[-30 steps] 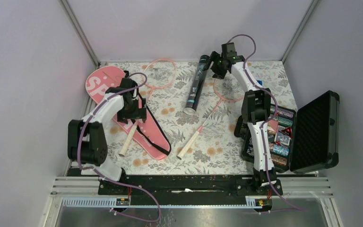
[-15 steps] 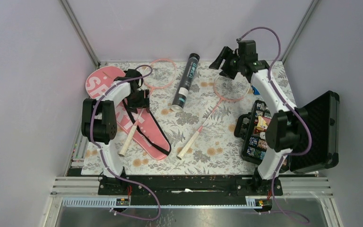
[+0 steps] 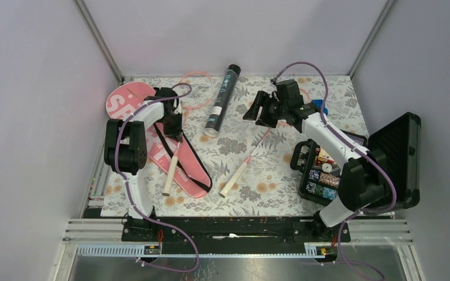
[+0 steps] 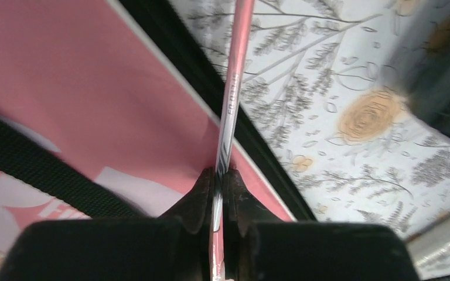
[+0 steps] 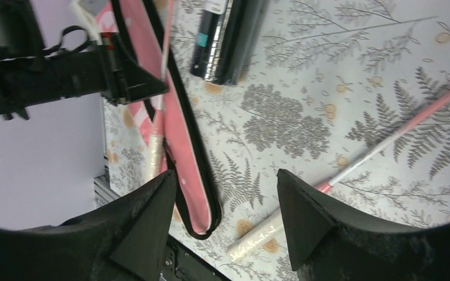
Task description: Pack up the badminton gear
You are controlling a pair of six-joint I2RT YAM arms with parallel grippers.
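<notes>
Floral worktop [image 3: 269, 175], nothing packed yet: left gripper [image 4: 220, 175] pinches first racket [image 4: 234, 76] by its shaft over pink bag [image 3: 123, 99] near left edge. Right gripper [image 5: 224, 190] hangs spread above second racket [image 3: 234, 175], mid-worktop. Tube [image 3: 221, 99] lies by far edge.

Overhead view from behind; wrist views close, downward (pink bag [image 4: 94, 88] shared)

The long bag [image 3: 121, 100] is pink with white lettering and a black edge and strap. The left racket [image 3: 170, 171] and right racket [image 3: 234, 177] both have pink shafts and cream handles, and the tube [image 3: 218, 104] is black with teal print. The tablecloth [image 3: 269, 178] is white with grey ferns and orange flowers; the case [image 3: 395, 155] is black, its rolls [image 3: 322, 178] multicoloured.
</notes>
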